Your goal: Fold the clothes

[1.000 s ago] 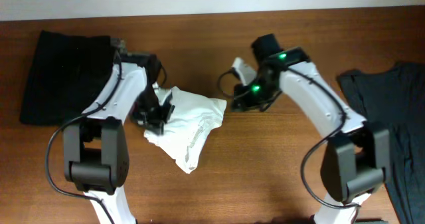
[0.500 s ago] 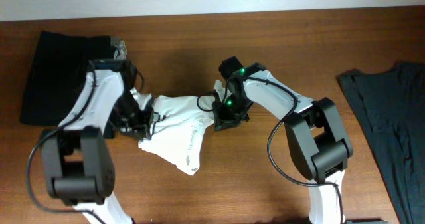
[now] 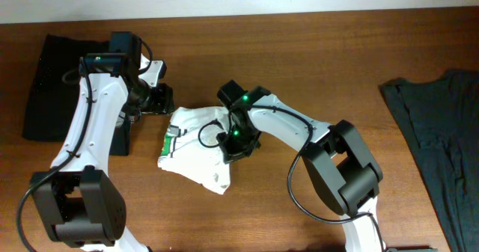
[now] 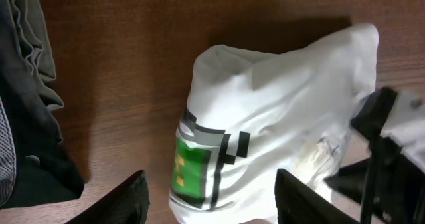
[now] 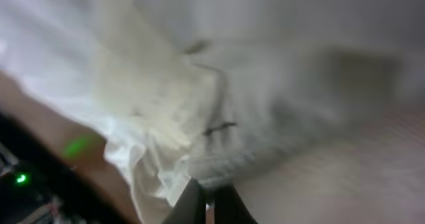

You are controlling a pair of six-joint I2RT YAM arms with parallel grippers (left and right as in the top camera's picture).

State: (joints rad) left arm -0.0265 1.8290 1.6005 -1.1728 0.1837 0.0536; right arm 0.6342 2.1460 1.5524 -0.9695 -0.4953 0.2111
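Note:
The white T-shirt [image 3: 196, 143] lies bunched on the table with its green print [image 3: 168, 141] facing up on the left side. My left gripper [image 3: 159, 99] hovers just behind the shirt's left edge. In the left wrist view the gripper [image 4: 212, 204] stands open, and the T-shirt [image 4: 285, 98] and green print [image 4: 192, 171] lie below, between the fingers and untouched. My right gripper [image 3: 233, 143] sits on the shirt's right part. In the right wrist view it [image 5: 211, 201] is shut on a fold of the white T-shirt [image 5: 219, 111].
A folded black garment [image 3: 67, 80] lies at the back left, with its edge [image 4: 26, 117] close to my left gripper. A dark grey garment [image 3: 441, 132] is spread at the right table edge. Bare wood runs along the front.
My left gripper opened, let go of the shirt and drew back to the upper left. My right gripper moved left onto the shirt and shut, carrying cloth over; the green print now shows.

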